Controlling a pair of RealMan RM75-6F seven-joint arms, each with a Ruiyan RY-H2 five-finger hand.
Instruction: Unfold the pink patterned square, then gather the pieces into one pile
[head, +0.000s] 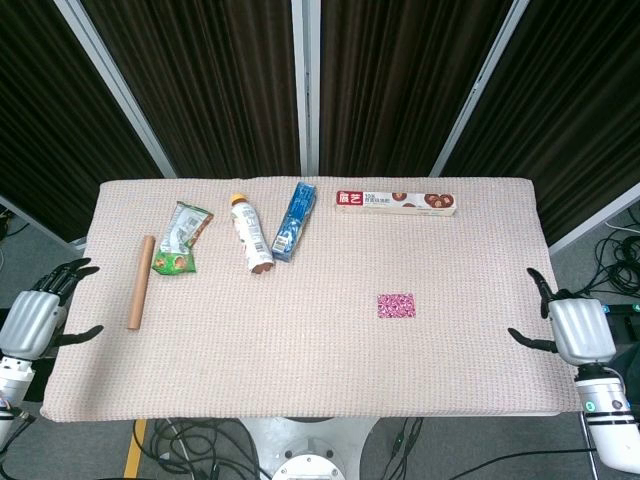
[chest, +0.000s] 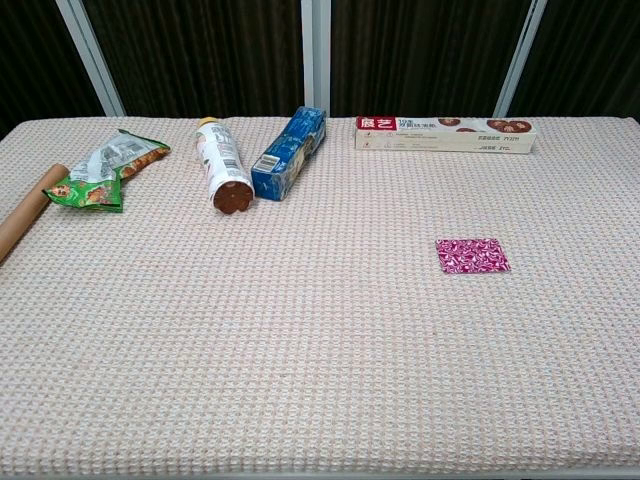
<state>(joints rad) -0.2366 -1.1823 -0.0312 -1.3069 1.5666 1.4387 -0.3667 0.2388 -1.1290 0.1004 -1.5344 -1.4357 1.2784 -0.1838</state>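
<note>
The unfolding step has not yet begun: the pink patterned square (head: 395, 306) lies folded and flat on the tabletop (head: 300, 350), untouched. It is found well apart from the right hand (head: 574, 331), inward of it, and farther still from the left hand (head: 35, 318). Both hands are held at the tabletop's side edges with fingers spread and nothing grasped. It is judged that the right hand must next be reached inward to the square, where an edge of the top layer is to be pinched and lifted open.
</note>
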